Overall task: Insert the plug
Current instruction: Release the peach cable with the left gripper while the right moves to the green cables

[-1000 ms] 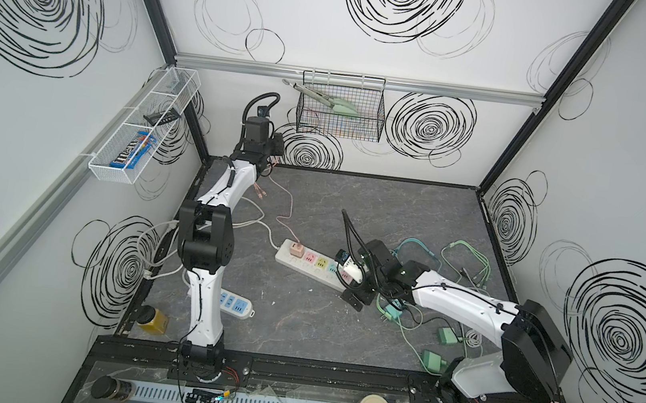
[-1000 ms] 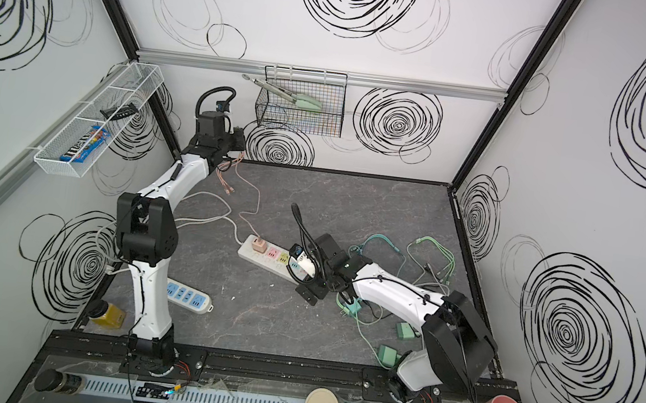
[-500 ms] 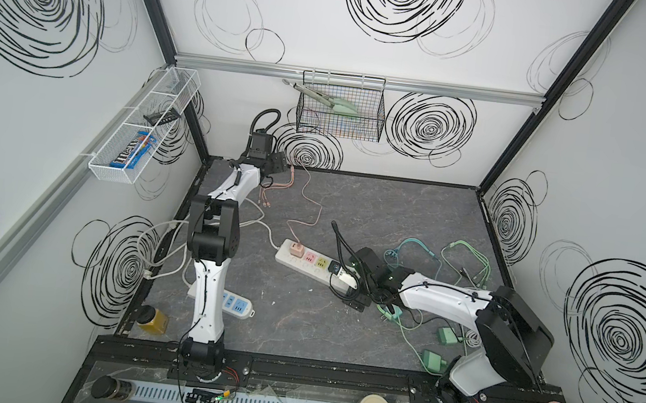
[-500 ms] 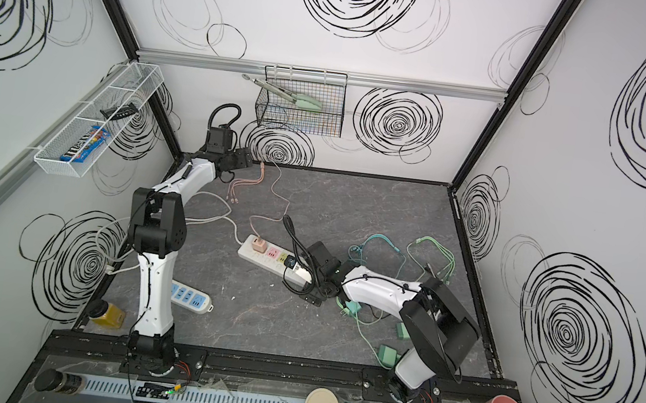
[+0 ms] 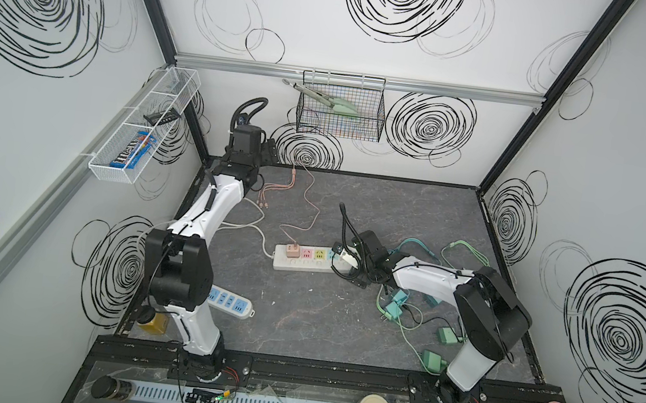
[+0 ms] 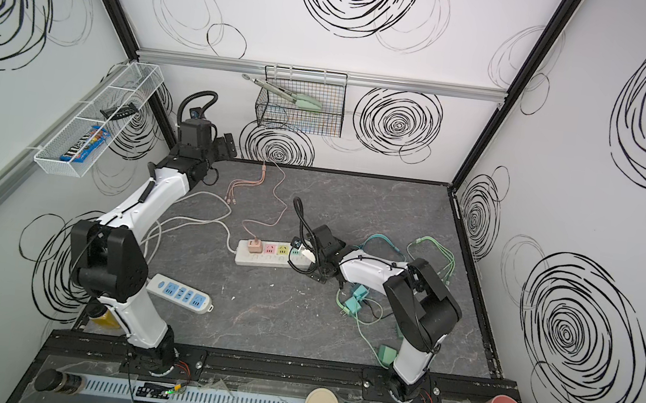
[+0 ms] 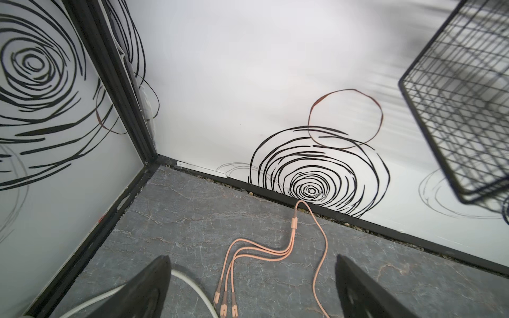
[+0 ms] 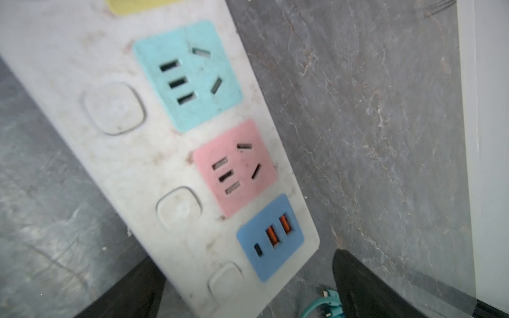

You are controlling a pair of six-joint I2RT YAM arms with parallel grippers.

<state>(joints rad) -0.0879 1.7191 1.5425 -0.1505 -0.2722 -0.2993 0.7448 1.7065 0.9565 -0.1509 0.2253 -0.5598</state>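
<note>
The white power strip [image 5: 305, 265] [image 6: 263, 261] lies mid-table with a pink plug [image 5: 292, 250] [image 6: 254, 245] seated in its leftmost socket. The plug's pink cable [image 5: 314, 210] runs to the back wall and ends in three connectors [image 7: 225, 300] lying on the floor. My left gripper [image 7: 252, 258] [image 5: 269, 150] hangs open above those connectors, holding nothing. My right gripper [image 8: 243, 258] [image 5: 347, 262] is open, its fingers either side of the strip's right end by the blue USB panel [image 8: 270, 236]. Teal [image 8: 187, 74] and pink [image 8: 234, 168] sockets stand empty.
Green chargers [image 5: 394, 307] and tangled green cables [image 5: 462, 249] lie under and beside my right arm. A second strip with blue sockets [image 5: 229, 300] lies by the left arm's base. A black wire basket [image 5: 340, 114] hangs on the back wall near my left gripper.
My left gripper has opened and let go of the pink cable, whose connector ends now lie on the floor. The right gripper has come down at the strip's end.
</note>
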